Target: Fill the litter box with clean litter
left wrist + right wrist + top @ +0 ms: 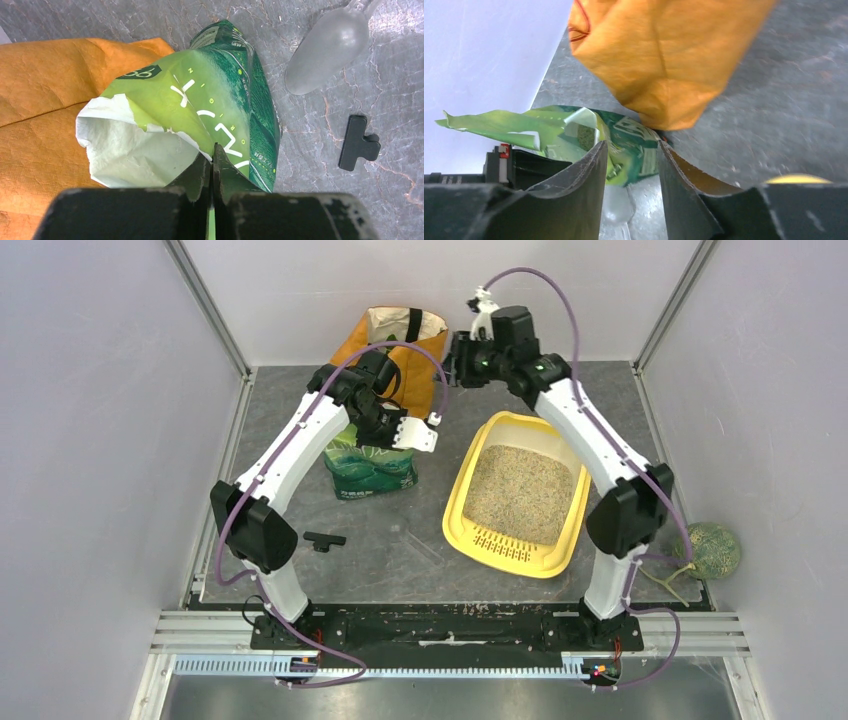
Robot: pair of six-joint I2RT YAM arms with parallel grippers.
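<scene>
The yellow litter box (458, 528) lies right of centre with beige litter (520, 490) spread inside it. The green litter bag (372, 468) stands upright left of it, its torn top open (135, 150). My left gripper (388, 435) is shut on the bag's top edge (213, 150), beside the white-lined mouth. My right gripper (453, 360) is open and empty (629, 145), raised behind the box near the orange bag. In the right wrist view the green bag (624, 137) lies past its fingers.
An orange shopping bag (400, 340) stands at the back, touching the green bag (45, 100). A translucent scoop (327, 47) lies on the mat by the green bag. A black clip (323, 540) lies front left. A green round object (712, 548) sits off the mat, right.
</scene>
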